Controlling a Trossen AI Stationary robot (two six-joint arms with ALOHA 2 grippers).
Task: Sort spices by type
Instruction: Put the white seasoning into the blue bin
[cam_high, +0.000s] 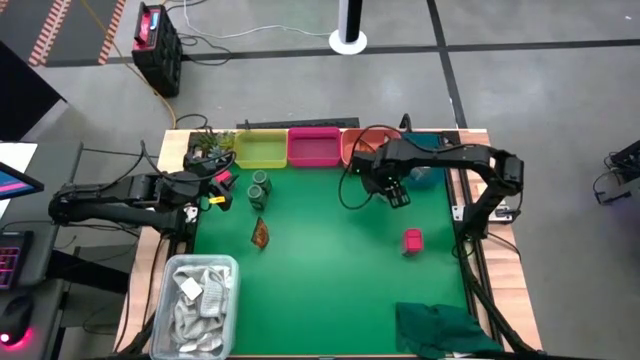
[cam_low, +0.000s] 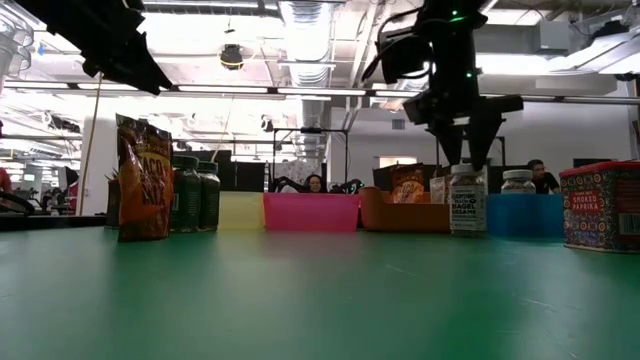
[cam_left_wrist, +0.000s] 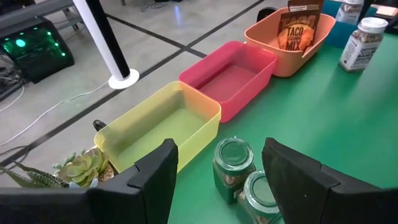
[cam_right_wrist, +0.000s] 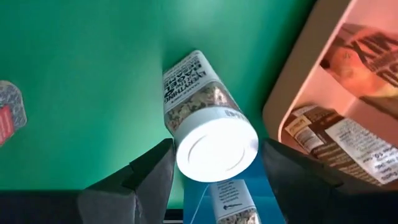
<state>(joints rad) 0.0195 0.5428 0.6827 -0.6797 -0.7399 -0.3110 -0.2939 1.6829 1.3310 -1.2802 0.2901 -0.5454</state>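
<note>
A white-capped jar (cam_right_wrist: 208, 134) stands upright on the green table just in front of the orange tray (cam_high: 362, 147). My right gripper (cam_right_wrist: 214, 171) hangs open right above its cap (cam_low: 467, 170), one finger to either side. A second white-capped jar (cam_low: 517, 182) sits in the teal tray (cam_low: 535, 215). Orange-brown packets (cam_left_wrist: 297, 28) lean in the orange tray, and another packet (cam_high: 260, 235) stands on the table. Two dark green jars (cam_high: 260, 187) stand in front of the yellow tray (cam_high: 260, 150). My left gripper (cam_left_wrist: 217, 174) is open, just left of them. A pink box (cam_high: 412, 240) rests on the table.
Yellow, pink (cam_high: 313, 147), orange and teal trays line the far edge. A clear tub of grey-white cloths (cam_high: 195, 305) sits at the near left and a dark green cloth (cam_high: 445, 330) at the near right. A small plant (cam_left_wrist: 81, 168) stands beside the yellow tray.
</note>
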